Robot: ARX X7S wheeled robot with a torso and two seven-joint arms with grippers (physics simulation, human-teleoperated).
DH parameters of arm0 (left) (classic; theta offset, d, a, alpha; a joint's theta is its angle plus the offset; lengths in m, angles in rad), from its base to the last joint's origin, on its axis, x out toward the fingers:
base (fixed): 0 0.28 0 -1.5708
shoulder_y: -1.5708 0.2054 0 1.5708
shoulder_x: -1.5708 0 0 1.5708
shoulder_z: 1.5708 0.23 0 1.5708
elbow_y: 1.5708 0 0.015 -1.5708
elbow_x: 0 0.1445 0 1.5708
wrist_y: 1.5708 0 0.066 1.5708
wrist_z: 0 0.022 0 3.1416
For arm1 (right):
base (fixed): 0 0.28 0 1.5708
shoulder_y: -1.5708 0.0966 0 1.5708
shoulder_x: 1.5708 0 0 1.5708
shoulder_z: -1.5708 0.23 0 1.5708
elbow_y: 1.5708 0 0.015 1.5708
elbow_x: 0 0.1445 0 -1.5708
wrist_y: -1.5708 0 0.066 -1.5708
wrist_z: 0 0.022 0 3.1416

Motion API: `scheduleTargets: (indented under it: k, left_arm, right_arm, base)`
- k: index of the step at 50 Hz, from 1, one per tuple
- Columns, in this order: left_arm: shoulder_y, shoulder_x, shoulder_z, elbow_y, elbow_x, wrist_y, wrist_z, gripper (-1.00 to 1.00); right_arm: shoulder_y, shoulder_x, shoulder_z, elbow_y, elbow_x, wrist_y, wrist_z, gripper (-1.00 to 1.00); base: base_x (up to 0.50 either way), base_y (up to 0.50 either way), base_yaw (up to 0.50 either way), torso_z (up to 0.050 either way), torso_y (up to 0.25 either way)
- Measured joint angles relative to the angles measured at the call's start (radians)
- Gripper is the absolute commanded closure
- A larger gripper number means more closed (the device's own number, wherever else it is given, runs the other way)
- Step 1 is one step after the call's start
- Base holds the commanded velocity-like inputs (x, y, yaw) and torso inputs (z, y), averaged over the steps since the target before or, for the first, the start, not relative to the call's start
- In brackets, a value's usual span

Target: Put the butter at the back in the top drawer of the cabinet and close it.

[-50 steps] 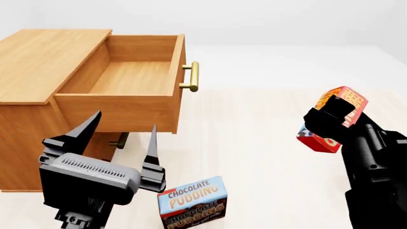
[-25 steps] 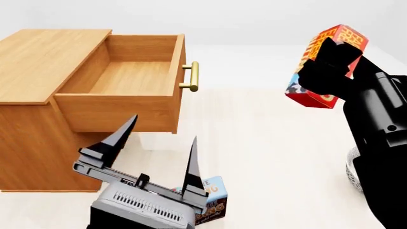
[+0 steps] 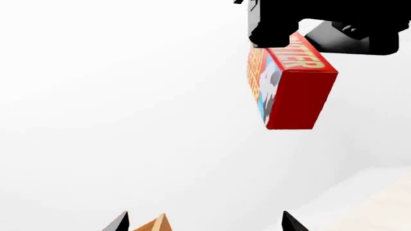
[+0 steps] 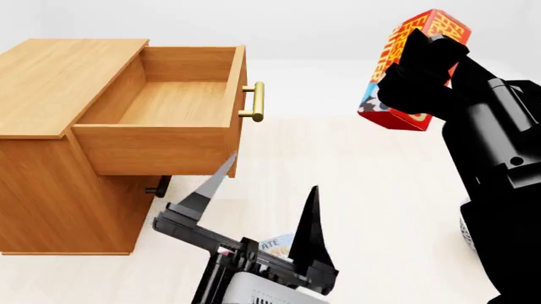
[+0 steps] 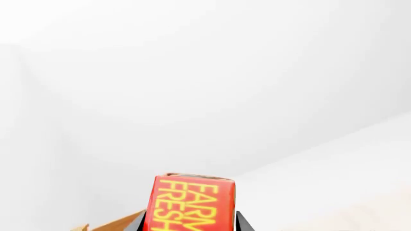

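Observation:
The red-and-orange butter carton [image 4: 406, 76] is held high in the air at the right, clamped in my right gripper [image 4: 427, 69]. It also shows in the right wrist view [image 5: 191, 204] between the jaws and in the left wrist view [image 3: 289, 86]. The cabinet [image 4: 50, 145] stands at the left with its top drawer [image 4: 169, 107] pulled open and empty, its brass handle [image 4: 256, 101] facing right. My left gripper [image 4: 262, 202] is open and empty, low in front, right of the cabinet's lower front.
The chocolate pudding box [image 4: 275, 244] lies on the pale floor, mostly hidden behind my left gripper. A lower drawer's handle [image 4: 159, 188] shows under the open drawer. Pale floor lies between cabinet and right arm.
My right gripper has lifted the butter higher and a little left toward the drawer. My left gripper has moved right and slightly down in the picture, covering the pudding box.

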Motion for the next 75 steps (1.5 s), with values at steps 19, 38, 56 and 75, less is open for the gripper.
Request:
scheduleTargets:
  k: [19,38,56,75]
  left_arm:
    - [-0.063,0.113,0.073,-0.095,0.081,-0.081,0.01,-1.0]
    - [-0.081,0.164,0.094,-0.148,0.1,-0.086,0.026,-1.0]
    - [-0.083,0.162,0.074,-0.163,0.092,-0.074,0.036,-1.0]
    - [-0.071,0.147,0.053,-0.175,0.086,-0.046,0.037,-1.0]
  right_arm:
    - [-0.003,-0.025,-0.042,-0.016,0.025,-0.018,0.021,1.0]
    - [0.0,-0.06,-0.102,-0.03,0.051,-0.033,0.048,1.0]
    - [-0.062,-0.073,-0.128,-0.052,0.038,-0.041,0.024,1.0]
    - [-0.115,-0.075,-0.138,-0.084,0.032,-0.055,0.027,1.0]
  base:
    - [0.0,0.0,0.0,0.0,0.001]
    - [0.0,0.0,0.0,0.001,0.001]
    - [0.0,0.0,0.0,0.001,0.001]
    - [0.0,0.0,0.0,0.001,0.001]
